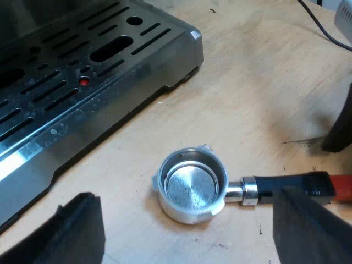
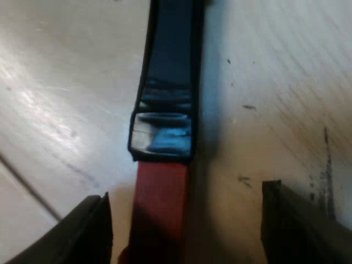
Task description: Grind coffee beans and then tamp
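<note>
Wood-grain counter (image 1: 264,71) carries the holder (image 1: 191,186), loose, basket mouth up. The basket's floor reads as bare, shiny metal. The holder sits near the machine (image 1: 82,82) but apart from it, just off the corner of the slotted metal tray (image 1: 137,49). A small red spot (image 1: 83,81) shows through one tray slot.

Handle (image 1: 291,186) lies flat on the counter and points away from the machine. It is dark along its length, with the red end (image 1: 342,187) farthest from the basket. A dark cable (image 1: 324,27) crosses the counter, well apart from the holder.

Left jaws: open, gripping nothing. Their fingers (image 1: 77,231) stand wide apart, one nearer the tray's edge and the other over the dark part of the handle. The basket lies beyond the gap between them.

Right jaws: open. Their fingers (image 2: 297,225) straddle the red end (image 2: 159,203), one on each side. Bare counter (image 2: 231,165) shows between the red end and each finger, so no contact is seen. The dark handle (image 2: 168,71) runs away from these jaws.

In the left wrist view a dark shape (image 1: 338,129) stands by the red end. It is possibly a finger of the right jaws, but it is cut off, so I cannot be sure.
</note>
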Controlling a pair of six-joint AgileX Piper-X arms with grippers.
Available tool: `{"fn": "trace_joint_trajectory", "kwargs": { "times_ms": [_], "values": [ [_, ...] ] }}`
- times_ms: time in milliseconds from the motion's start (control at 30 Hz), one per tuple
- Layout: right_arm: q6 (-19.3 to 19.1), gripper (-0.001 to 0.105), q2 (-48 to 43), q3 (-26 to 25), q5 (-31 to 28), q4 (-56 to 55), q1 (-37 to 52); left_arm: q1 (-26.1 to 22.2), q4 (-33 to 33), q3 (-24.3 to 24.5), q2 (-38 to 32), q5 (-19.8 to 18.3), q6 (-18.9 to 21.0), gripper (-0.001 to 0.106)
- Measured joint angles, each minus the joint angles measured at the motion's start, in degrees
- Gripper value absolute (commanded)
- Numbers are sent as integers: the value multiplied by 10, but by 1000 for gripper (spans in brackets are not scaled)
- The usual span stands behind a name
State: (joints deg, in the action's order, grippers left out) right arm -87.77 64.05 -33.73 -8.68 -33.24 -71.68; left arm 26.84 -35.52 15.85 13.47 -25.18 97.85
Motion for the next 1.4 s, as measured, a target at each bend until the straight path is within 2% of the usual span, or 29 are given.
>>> {"fn": "trace_joint_trajectory", "kwargs": {
  "times_ms": [300, 400, 533, 633, 733, 833, 900, 1000, 1133, 1267, 1333, 1400],
  "values": [
    [0, 59, -65, -59, 5, -76, 0, 0, -10, 8, 0, 4, -1, 66],
    [0, 59, -93, -74, 3, -78, 0, 0, -52, 53, 0, 46, -1, 66],
    [0, 59, -130, -95, 3, -71, 0, 0, -161, 111, 0, 141, -10, 66],
    [-10, 59, -151, -100, 3, -39, 0, 0, -225, 139, -1, 179, -18, 66],
    [-22, 59, -164, -100, -1, -5, 0, 0, -241, 150, -1, 183, -18, 66],
    [-49, 59, -167, -100, -1, 40, 0, 0, -261, 167, -1, 186, -18, 66],
    [-70, 59, -167, -100, -1, 72, 0, 0, -288, 194, -2, 211, -20, 66],
    [-89, 59, -167, -100, -14, 93, 0, 0, -298, 206, -2, 239, -21, 66],
    [-104, 59, -167, -100, -29, 103, 0, 0, -303, 207, -2, 247, -21, 66],
    [-119, 59, -167, -87, -31, 124, 0, 0, -304, 207, -2, 290, -10, 66],
    [-120, 60, -167, -74, -31, 139, 0, 0, -304, 207, -2, 294, -9, 66],
    [-120, 65, -167, -56, -31, 158, 0, 0, -304, 207, 13, 296, -9, 66]
  ]
}}
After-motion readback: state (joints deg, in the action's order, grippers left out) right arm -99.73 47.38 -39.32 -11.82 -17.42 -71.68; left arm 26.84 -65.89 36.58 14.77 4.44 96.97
